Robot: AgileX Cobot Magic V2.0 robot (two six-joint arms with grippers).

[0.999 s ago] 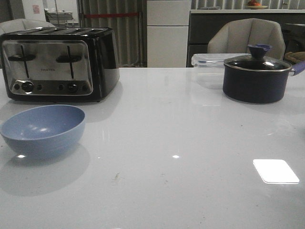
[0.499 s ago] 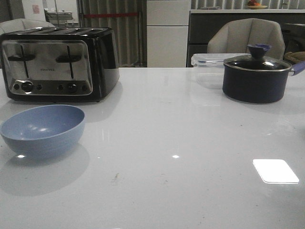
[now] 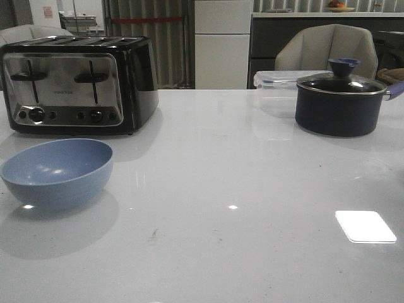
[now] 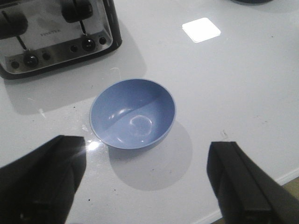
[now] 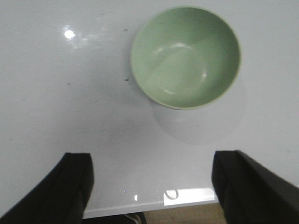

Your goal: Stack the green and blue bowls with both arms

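The dusty grey-blue bowl [image 3: 58, 172] stands upright on the white table at the left, in front of the toaster. It also shows in the left wrist view [image 4: 133, 113], ahead of my left gripper [image 4: 147, 179], which is open and empty above the table. The pale sage green bowl [image 5: 185, 57] shows only in the right wrist view, upright on the table ahead of my right gripper [image 5: 152, 184], which is open and empty. The green bowl and both grippers are out of the front view.
A black and chrome toaster [image 3: 76, 83] stands at the back left. A dark navy pot with a glass lid [image 3: 341, 98] and a clear plastic box [image 3: 278, 88] stand at the back right. The table's near edge [image 5: 140, 205] lies under my right gripper.
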